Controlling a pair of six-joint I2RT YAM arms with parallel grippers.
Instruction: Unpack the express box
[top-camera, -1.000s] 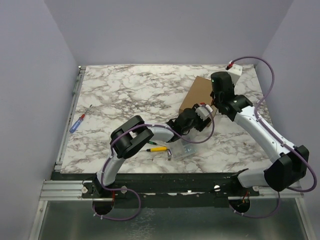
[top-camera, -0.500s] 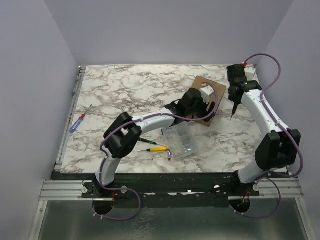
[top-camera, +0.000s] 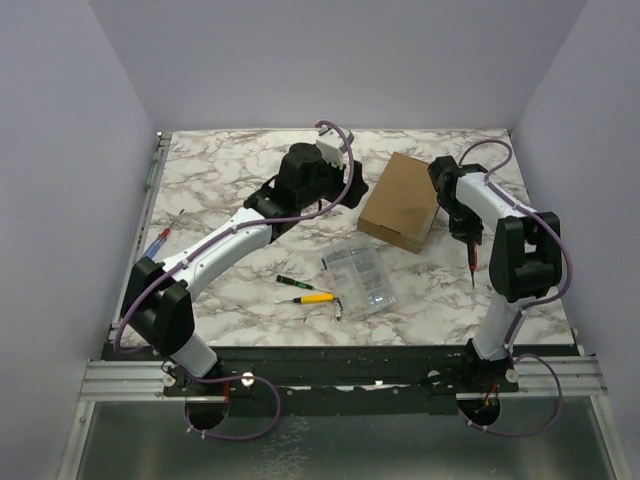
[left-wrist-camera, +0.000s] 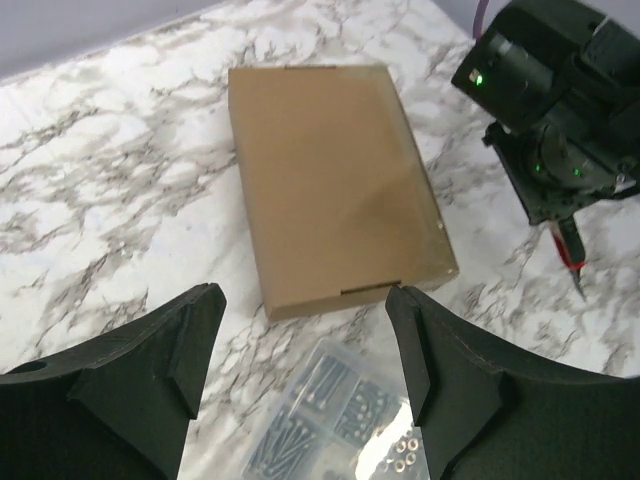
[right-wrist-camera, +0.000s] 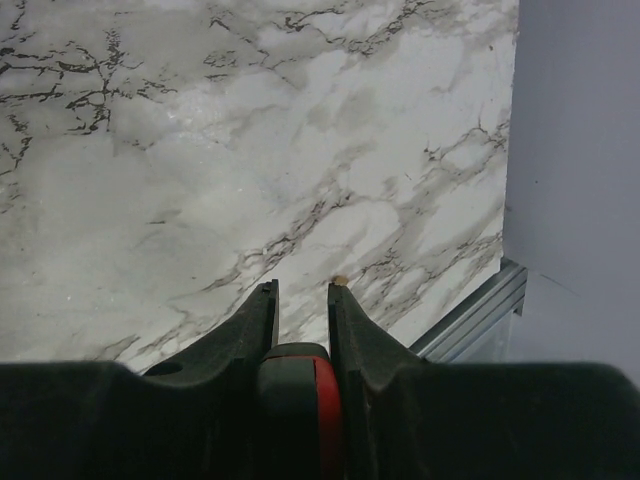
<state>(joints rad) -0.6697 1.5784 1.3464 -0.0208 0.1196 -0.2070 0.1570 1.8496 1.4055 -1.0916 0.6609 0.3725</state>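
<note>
Lying flat on the marble-patterned tabletop (top-camera: 220, 165), the express box (top-camera: 400, 203) sits in the far right part of the surface. It is plain brown cardboard. Its lid is closed, with the flap tucked in along the near edge.

Left end effector (left-wrist-camera: 303, 300): raised above the tabletop to the left of the box. Its two black fingers stand wide apart, with nothing between them. The left wrist view looks down past them onto the closed box.

Right end effector (right-wrist-camera: 300, 290): positioned just right of the box. Its fingers are drawn close together and clamped on a slim red-and-black tool (right-wrist-camera: 325, 400). In the top view the tool's thin shaft points toward the near edge. Whether its tip touches the tabletop cannot be told.

Other items noted:
- A clear compartment case (top-camera: 360, 280) holding screws and small parts lies just on the near side of the box. A narrow strip of marble separates the two.
- A yellow-handled screwdriver (top-camera: 312, 298) lies left of the case.
- A smaller dark screwdriver (top-camera: 290, 283) lies just beyond the yellow-handled one.
- A blue-and-red screwdriver (top-camera: 158, 243) lies at the left edge, well apart from the rest.
</note>
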